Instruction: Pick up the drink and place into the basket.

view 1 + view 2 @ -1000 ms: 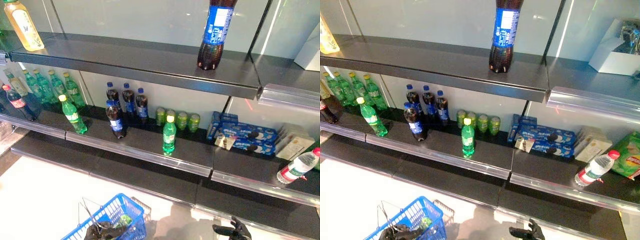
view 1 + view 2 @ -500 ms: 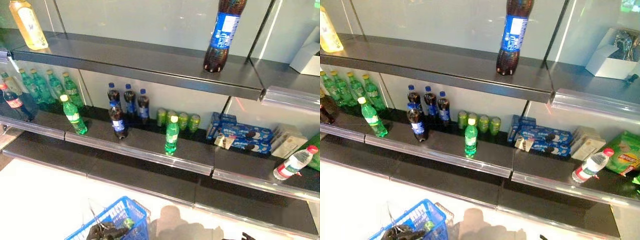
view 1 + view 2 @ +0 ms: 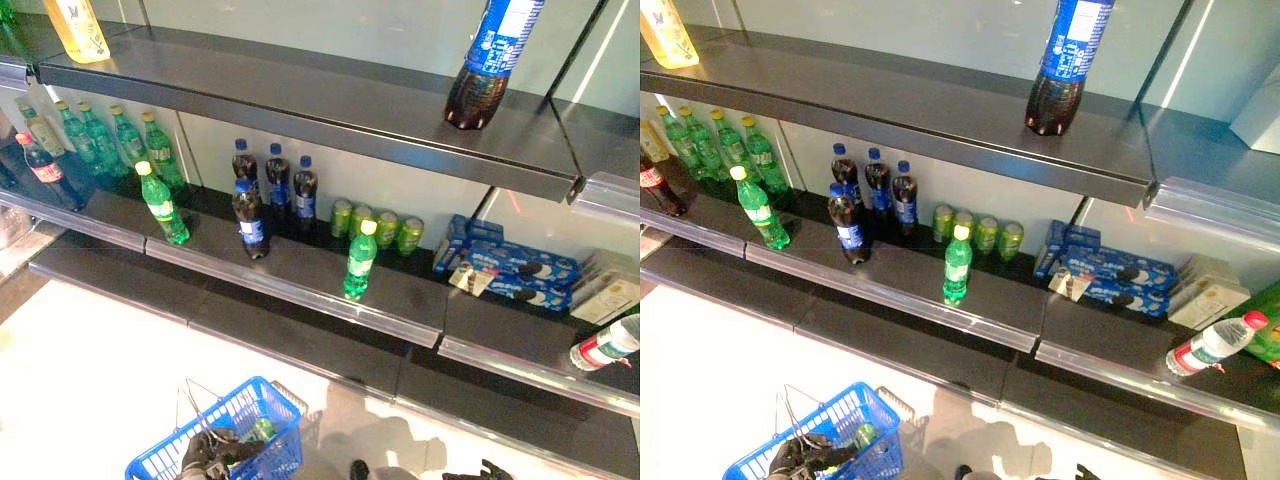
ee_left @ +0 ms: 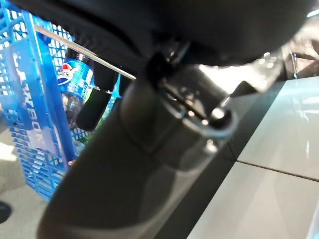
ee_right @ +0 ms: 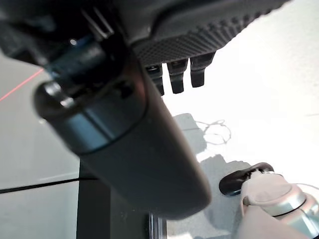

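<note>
A: Risk first. The blue basket (image 3: pixel 225 440) is held by its thin wire handle (image 3: pixel 195 410), with the left hand (image 3: pixel 208 452) curled round it. It could swing or tip if the arm is jerked, since that handle is slick metal and the basket hangs free above the pale floor (image 3: pixel 90 370).

B: And the drink?

A: A green bottle (image 3: pixel 262 430) is seen already lying inside the basket, and a dark cola bottle (image 4: pixel 72 87) with a blue label is shown there in the left wrist view. So the placing is judged largely done. The bottles are smooth round plastic; they could roll and shift the load.

B: Right hand?

A: The right hand (image 3: pixel 480 472) is only glimpsed at the bottom edge. Straight fingers (image 5: pixel 179 77) are shown in its wrist view, holding nothing, so it is read as relaxed and empty.

B: Materials?

A: The basket is rigid plastic lattice. The shelf (image 3: pixel 300 280) is dark glossy metal with a clear front lip, where the lone green bottle (image 3: pixel 359 260) stands close by; it could be knocked off by a careless reach.
</note>
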Robot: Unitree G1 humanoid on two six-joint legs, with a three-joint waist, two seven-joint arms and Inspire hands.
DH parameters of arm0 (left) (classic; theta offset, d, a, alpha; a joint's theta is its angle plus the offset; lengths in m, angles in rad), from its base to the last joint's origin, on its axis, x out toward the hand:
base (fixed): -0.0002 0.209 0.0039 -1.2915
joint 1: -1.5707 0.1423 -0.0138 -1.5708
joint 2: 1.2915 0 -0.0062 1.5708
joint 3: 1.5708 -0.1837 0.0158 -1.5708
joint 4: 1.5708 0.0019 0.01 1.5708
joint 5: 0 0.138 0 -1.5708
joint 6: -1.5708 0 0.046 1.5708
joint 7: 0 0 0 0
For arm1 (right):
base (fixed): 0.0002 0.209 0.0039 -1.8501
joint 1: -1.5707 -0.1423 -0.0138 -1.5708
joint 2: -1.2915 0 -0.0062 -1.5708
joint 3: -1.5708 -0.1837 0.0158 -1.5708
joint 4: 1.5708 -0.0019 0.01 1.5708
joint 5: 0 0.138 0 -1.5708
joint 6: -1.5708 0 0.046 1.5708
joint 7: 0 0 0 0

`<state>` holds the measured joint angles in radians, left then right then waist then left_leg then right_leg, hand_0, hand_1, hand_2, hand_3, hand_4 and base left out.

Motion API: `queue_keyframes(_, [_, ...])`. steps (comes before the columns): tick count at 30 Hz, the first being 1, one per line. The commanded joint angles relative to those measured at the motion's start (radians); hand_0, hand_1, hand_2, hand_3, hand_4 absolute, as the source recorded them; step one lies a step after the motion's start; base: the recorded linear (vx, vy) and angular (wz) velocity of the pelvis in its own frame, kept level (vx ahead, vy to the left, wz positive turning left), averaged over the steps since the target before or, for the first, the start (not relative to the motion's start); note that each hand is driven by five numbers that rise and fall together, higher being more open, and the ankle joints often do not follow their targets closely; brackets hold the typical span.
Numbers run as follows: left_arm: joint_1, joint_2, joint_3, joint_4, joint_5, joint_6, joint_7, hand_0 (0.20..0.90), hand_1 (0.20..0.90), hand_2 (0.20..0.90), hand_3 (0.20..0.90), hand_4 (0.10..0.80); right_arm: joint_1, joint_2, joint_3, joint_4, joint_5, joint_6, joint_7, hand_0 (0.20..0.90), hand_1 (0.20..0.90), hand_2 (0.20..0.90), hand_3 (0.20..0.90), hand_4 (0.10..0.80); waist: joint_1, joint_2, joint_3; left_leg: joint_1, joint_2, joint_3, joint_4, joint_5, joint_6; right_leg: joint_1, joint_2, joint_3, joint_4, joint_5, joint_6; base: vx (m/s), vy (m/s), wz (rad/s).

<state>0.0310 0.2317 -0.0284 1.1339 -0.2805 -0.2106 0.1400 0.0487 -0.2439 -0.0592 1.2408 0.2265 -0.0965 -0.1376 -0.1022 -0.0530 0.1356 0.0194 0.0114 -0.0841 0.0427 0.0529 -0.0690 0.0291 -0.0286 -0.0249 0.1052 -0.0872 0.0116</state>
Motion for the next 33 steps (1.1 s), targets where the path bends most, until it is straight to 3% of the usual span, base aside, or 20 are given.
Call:
queue_keyframes(1, [-0.1,0.054,0.02,-0.123,0.024,-0.173,0.012,0.3,0.3,0.3,0.2,0.1,-0.014,-0.07,-0.014,-0.019,0.04,-0.058,-0.027,0.9,0.9,0.9,0.9,0.8,0.032,0.019,-0.028,-0.079,-0.06,0.137,0.481,-0.01,-0.002,-0.052,-0.017,-0.03,-0.036,0.152,0.005,0.067,0.04,0.18])
queue_keyframes(2, [-0.093,0.056,0.021,-0.135,0.022,-0.168,0.008,0.3,0.3,0.3,0.2,0.1,-0.017,-0.072,-0.015,-0.021,0.043,-0.061,-0.02,0.9,0.9,0.9,0.9,0.8,0.037,0.02,-0.025,-0.098,-0.016,0.15,0.445,-0.011,0.001,-0.036,-0.027,-0.027,-0.042,0.141,0.004,0.079,0.056,-0.09])
queue_keyframes(3, [-0.09,0.057,0.022,-0.139,0.026,-0.167,0.009,0.3,0.3,0.3,0.2,0.1,-0.019,-0.072,-0.015,-0.02,0.041,-0.062,-0.014,0.9,0.9,0.9,0.9,0.8,0.039,0.021,-0.023,-0.096,0.002,0.155,0.422,-0.013,0.002,-0.029,-0.028,-0.023,-0.044,0.136,0.005,0.127,0.122,-0.19])
queue_keyframes(6, [-0.062,0.056,0.028,-0.149,0.025,-0.165,0.037,0.3,0.3,0.3,0.2,0.1,-0.05,-0.08,-0.013,0.007,0.027,-0.06,0.001,0.9,0.9,0.9,0.9,0.8,0.067,0.041,-0.029,-0.041,0.041,0.102,0.102,-0.037,0.021,-0.004,-0.016,0.041,-0.071,0.11,0.022,0.187,0.223,-0.26])
queue_keyframes(9, [-0.042,0.056,0.038,-0.137,0.039,-0.168,0.041,0.3,0.3,0.3,0.2,0.1,-0.054,-0.088,-0.014,0.024,0.023,-0.05,-0.001,0.9,0.9,0.9,0.9,0.8,0.085,0.057,-0.032,-0.004,0.098,0.048,-0.079,0.023,-0.01,0.026,-0.012,0.079,-0.079,0.085,0.025,0.166,0.196,-0.24])
queue_keyframes(11, [-0.024,0.055,0.05,-0.121,0.049,-0.178,0.039,0.3,0.3,0.3,0.2,0.1,-0.043,-0.092,-0.022,0.032,0.023,-0.05,0.001,0.9,0.9,0.9,0.9,0.8,0.095,0.065,-0.03,-0.015,0.129,0.013,-0.108,0.06,-0.031,0.049,-0.015,0.101,-0.081,0.066,0.027,0.173,0.244,-0.25])
queue_keyframes(13, [-0.019,0.055,0.062,-0.104,0.039,-0.182,0.041,0.3,0.3,0.3,0.2,0.1,-0.034,-0.096,-0.027,0.034,0.008,-0.056,0.001,0.9,0.9,0.9,0.9,0.8,0.1,0.069,-0.024,-0.026,0.13,-0.028,-0.084,0.06,-0.036,0.059,-0.023,0.122,-0.077,0.055,0.03,0.155,0.269,-0.45])
queue_keyframes(15, [-0.02,0.055,0.064,-0.101,0.037,-0.183,0.041,0.3,0.3,0.3,0.2,0.1,-0.033,-0.096,-0.027,0.035,0.006,-0.056,0.002,0.9,0.9,0.9,0.9,0.8,0.1,0.069,-0.024,-0.027,0.128,-0.03,-0.08,0.055,-0.035,0.06,-0.026,0.124,-0.077,0.054,0.031,0.087,0.211,-0.53])
queue_keyframes(16, [-0.038,0.061,0.072,-0.086,0.017,-0.167,0.035,0.3,0.3,0.3,0.2,0.1,-0.027,-0.109,-0.035,0.044,-0.005,-0.06,0.007,0.9,0.9,0.9,0.9,0.8,0.092,0.075,-0.025,-0.01,0.113,-0.012,-0.084,0.026,-0.034,0.063,-0.052,0.115,-0.076,0.05,0.045,0.124,0.373,-0.5])
queue_keyframes(19, [-0.056,0.072,0.057,-0.065,0.015,-0.166,0.033,0.3,0.3,0.3,0.2,0.1,-0.021,-0.115,-0.049,0.056,-0.002,-0.057,0.016,0.9,0.9,0.9,0.9,0.8,0.081,0.081,-0.031,0.011,0.101,0.013,-0.099,0.013,-0.029,0.05,-0.073,0.1,-0.079,0.067,0.067,0.069,0.278,-0.3])
queue_keyframes(22, [-0.065,0.079,0.05,-0.043,0.023,-0.171,0.043,0.3,0.3,0.3,0.2,0.1,-0.015,-0.108,-0.051,0.064,-0.021,-0.044,0.034,0.9,0.9,0.9,0.9,0.8,0.078,0.071,-0.036,0.033,0.088,0.025,-0.117,-0.001,-0.017,0.045,-0.086,0.093,-0.1,0.089,0.084,0.054,0.19,-0.2])
queue_keyframes(25, [-0.079,0.097,0.052,-0.023,0.059,-0.158,0.052,0.3,0.3,0.3,0.2,0.1,-0.028,-0.09,-0.023,0.066,0.006,-0.01,0.129,0.9,0.9,0.9,0.9,0.8,0.095,0.05,-0.036,0.039,0.077,0.035,-0.13,-0.016,-0.003,0.035,-0.118,0.067,-0.129,0.129,0.111,-0.015,0.065,-0.06])
queue_keyframes(33, [-0.078,0.118,0.053,0.039,0.101,-0.126,0.015,0.3,0.3,0.3,0.2,0.1,-0.034,-0.065,-0.008,0.079,0.032,0.0,0.184,0.9,0.9,0.9,0.9,0.8,0.092,0.04,-0.04,0.062,0.074,0.078,-0.13,-0.047,0.015,0.023,-0.144,0.061,-0.115,0.127,0.13,0.0,0.028,-0.04])
